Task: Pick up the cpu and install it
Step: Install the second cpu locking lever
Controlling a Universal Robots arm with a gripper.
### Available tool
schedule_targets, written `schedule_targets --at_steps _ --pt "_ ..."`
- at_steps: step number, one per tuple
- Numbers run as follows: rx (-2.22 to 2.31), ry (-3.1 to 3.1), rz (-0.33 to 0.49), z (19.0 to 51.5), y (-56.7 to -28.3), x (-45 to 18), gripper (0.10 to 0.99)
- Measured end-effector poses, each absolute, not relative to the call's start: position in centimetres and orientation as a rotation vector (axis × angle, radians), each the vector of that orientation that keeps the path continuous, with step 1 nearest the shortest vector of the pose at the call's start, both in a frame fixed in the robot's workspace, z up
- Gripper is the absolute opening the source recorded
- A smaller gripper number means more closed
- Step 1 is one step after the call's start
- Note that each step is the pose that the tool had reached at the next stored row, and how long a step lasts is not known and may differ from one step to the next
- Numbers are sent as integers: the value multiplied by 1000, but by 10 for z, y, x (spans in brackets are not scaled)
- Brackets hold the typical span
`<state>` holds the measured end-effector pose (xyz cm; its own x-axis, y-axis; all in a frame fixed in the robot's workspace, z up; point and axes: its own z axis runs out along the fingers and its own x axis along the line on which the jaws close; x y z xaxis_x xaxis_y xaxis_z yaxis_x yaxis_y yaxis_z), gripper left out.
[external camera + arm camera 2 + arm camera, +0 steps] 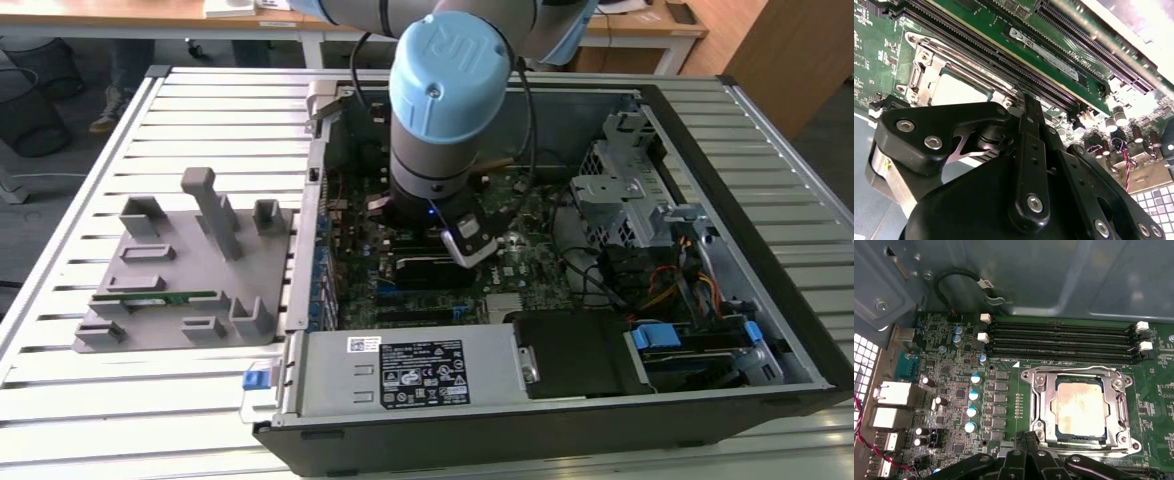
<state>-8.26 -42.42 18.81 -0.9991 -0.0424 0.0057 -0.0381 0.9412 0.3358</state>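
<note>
A robot arm reaches down into an open desktop computer case (787, 350) that lies on its side on a slatted metal table (80, 400). The arm's gripper (470, 250) hangs low over the green motherboard (534, 260) in the middle of the case.

In the first wrist view, the cpu (1080, 407) sits flat inside the metal-framed socket (1038, 405). Its pale, square metal top faces up, and the socket's silver frame surrounds it on all four sides. The chip is square, so it has no long axis. Its edges run parallel to the four long black memory slots (1059, 342) that lie just beyond the socket.

The black links of the gripper (1026, 460) enter that view at the near edge of the socket. The cpu lies just ahead of them, on the side toward the memory slots, and no part of the gripper touches it. In the second wrist view, the gripper's body (1029, 165) covers much of the socket, and a pale corner of the cpu (954, 90) shows past it.

The fingertips are closed, and nothing is seen held.

On the exterior view's left, a grey parts fixture (187, 290) rests on the table with a thin green memory stick (154, 297) lying in it, well apart from the arm.
</note>
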Motion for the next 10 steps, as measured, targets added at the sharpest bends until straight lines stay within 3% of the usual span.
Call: schedule_targets --at_steps 10 --pt "64 -3082 -535 188 -421 -84 114"
